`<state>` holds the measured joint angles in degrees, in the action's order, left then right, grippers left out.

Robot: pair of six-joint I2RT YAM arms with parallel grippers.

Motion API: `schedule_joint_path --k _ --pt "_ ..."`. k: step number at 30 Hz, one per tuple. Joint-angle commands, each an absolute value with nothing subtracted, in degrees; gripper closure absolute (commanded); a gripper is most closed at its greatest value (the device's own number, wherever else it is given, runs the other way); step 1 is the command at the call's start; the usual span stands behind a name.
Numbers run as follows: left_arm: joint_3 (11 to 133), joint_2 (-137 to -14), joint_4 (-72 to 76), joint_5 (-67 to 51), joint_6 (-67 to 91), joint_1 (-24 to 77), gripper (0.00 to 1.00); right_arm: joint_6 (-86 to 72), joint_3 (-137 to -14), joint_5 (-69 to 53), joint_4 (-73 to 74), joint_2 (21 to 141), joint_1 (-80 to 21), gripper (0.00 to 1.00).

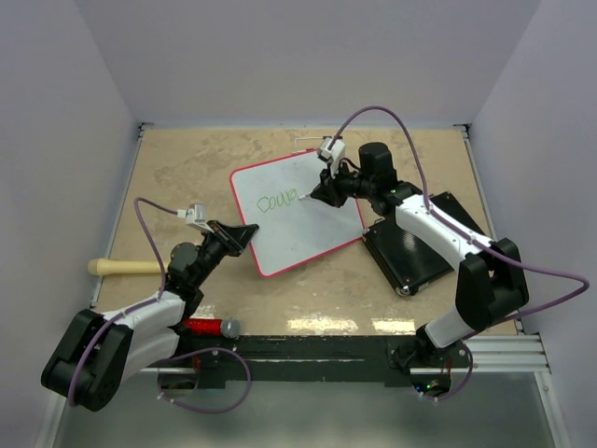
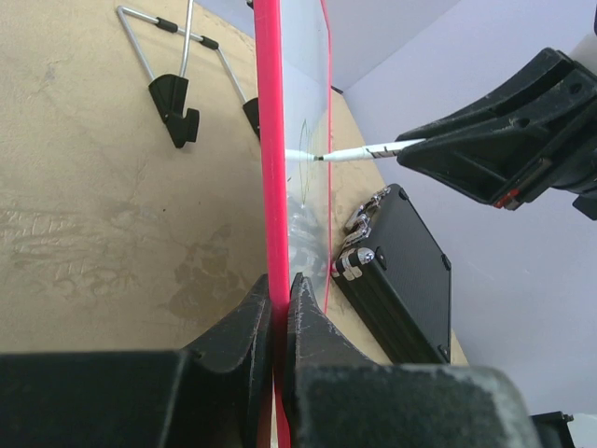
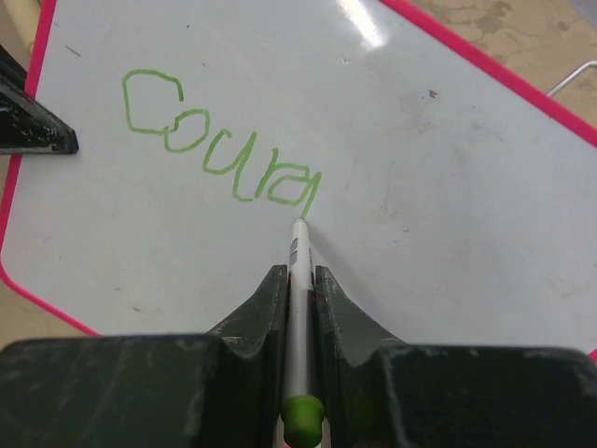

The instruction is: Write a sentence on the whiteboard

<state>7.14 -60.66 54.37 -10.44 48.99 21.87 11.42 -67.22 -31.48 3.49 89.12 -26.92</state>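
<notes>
We judge writing mid-sentence: right gripper [image 3: 298, 276] clamps marker [image 3: 298, 245], tip on whiteboard [image 3: 448, 168]; left gripper [image 2: 280, 291] pinches its rim. Next letter needs steady pressure.

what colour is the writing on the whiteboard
Green; the writing on the whiteboard shows best in the right wrist view, above the marker.

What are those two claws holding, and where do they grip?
The right gripper pinches a marker by its barrel; the left gripper clamps the whiteboard by its rim.

Centre frame: the green-lettered whiteboard [image 1: 308, 233] is clamped by the left gripper [image 1: 250, 231] and touched by the right gripper's [image 1: 315, 194] pen [image 1: 304, 196].
</notes>
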Motion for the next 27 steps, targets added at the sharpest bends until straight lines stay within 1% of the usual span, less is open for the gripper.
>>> schedule_joint_path --k 1,4,10,15,27 --pt "6.2 -61.5 53.7 -14.3 41.3 22.3 1.0 13.4 -65.3 -31.6 5.9 86.1 -26.7 1.0" --pt "6.1 -61.4 53.7 -14.4 41.4 22.3 1.0 12.9 -65.8 -30.1 5.5 85.9 -26.6 1.0" --pt "6.0 -60.8 53.2 -14.4 41.2 22.3 1.0 10.1 -68.9 -30.9 2.9 86.1 -25.4 1.0" --pt "6.1 -60.9 53.2 -14.5 41.1 22.3 1.0 9.7 -70.1 -29.4 1.9 87.7 -25.3 1.0" --pt "6.3 -61.5 53.8 -14.9 41.2 22.3 1.0 8.7 -72.9 -30.1 1.7 92.4 -25.3 1.0"
